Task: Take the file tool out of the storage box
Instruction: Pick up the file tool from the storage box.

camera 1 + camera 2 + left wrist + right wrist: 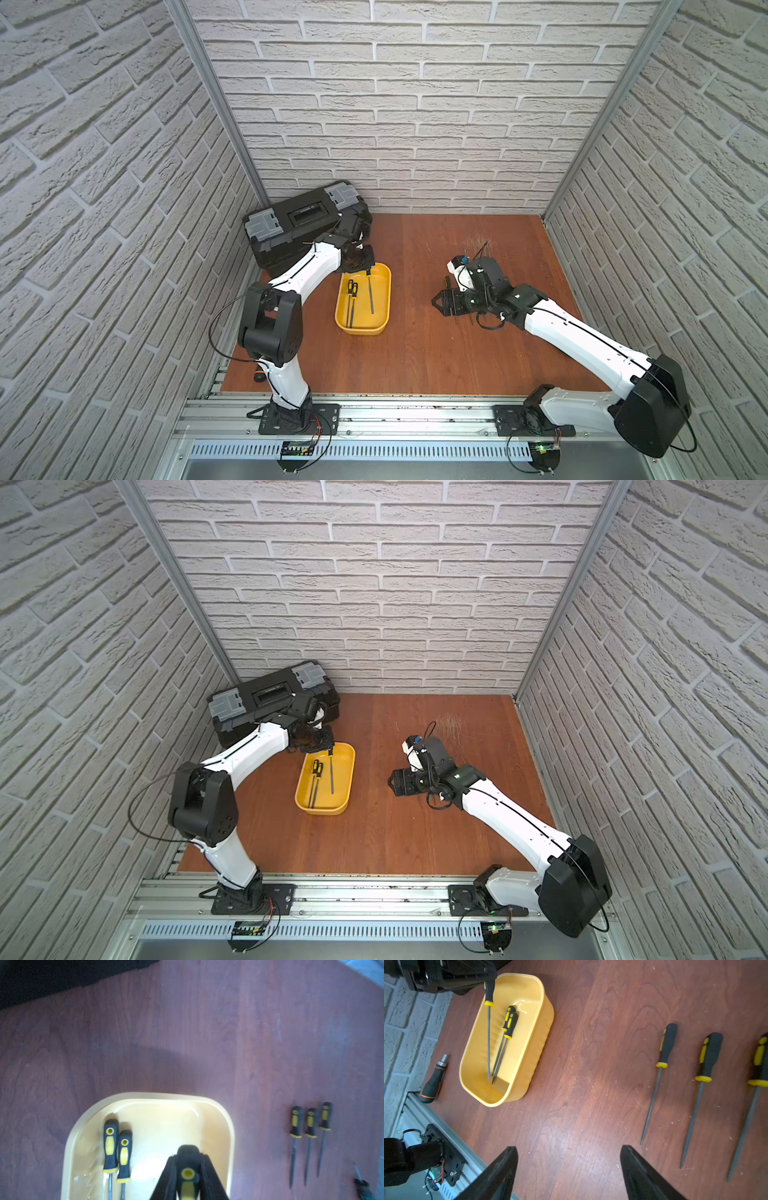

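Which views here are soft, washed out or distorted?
Left wrist: purple cast, tray bleached pale, held file blurred near the lens. Right wrist: fairly sharp, a small glare on the tray floor. Both top views: evenly lit, walls splay outward.

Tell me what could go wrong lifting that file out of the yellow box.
The left gripper pinches only the handle end of the file, so it might pivot or slip. Its tip sits near two other files and could drag them, or catch the storage box wall.
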`<move>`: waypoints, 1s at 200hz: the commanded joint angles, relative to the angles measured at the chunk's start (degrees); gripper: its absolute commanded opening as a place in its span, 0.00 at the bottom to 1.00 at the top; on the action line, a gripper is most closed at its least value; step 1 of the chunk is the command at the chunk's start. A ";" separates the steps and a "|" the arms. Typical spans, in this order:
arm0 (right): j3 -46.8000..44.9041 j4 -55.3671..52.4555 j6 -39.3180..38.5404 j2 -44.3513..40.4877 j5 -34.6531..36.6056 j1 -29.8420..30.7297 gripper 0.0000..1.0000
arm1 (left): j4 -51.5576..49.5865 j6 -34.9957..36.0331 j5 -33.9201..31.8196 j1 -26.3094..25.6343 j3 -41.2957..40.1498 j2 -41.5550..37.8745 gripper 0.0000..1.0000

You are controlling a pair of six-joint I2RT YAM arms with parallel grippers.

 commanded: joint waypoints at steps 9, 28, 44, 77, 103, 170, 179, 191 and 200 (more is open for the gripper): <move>0.34 6.64 2.48 2.10 -3.24 2.19 0.77 | 5.52 -4.57 6.57 0.02 -1.90 -3.97 0.16; 0.78 9.74 3.94 3.76 -5.58 3.17 0.70 | 7.44 -6.42 8.56 -0.04 -2.84 -5.47 0.16; 1.71 12.01 4.90 5.43 -7.17 4.49 0.63 | 9.06 -7.67 9.80 -0.21 -3.76 -6.43 0.16; 4.08 14.98 5.83 9.03 -8.63 6.78 0.53 | 11.16 -9.47 11.58 -0.37 -5.02 -7.32 0.16; 5.88 16.08 5.93 11.34 -9.79 8.05 0.48 | 11.24 -9.93 12.19 -0.58 -4.85 -7.69 0.16; 8.75 17.57 6.65 15.33 -11.39 9.23 0.39 | 11.33 -10.86 13.88 -0.69 -4.77 -8.40 0.16; 9.03 18.00 6.85 15.93 -11.61 9.49 0.38 | 11.25 -10.90 14.01 -0.68 -4.83 -8.44 0.16; 9.62 18.19 6.95 16.83 -11.88 9.84 0.36 | 11.37 -10.98 14.07 -0.61 -4.92 -8.62 0.16; 10.09 18.30 6.91 17.41 -11.94 10.09 0.36 | 11.24 -10.95 14.14 -0.66 -4.87 -8.71 0.16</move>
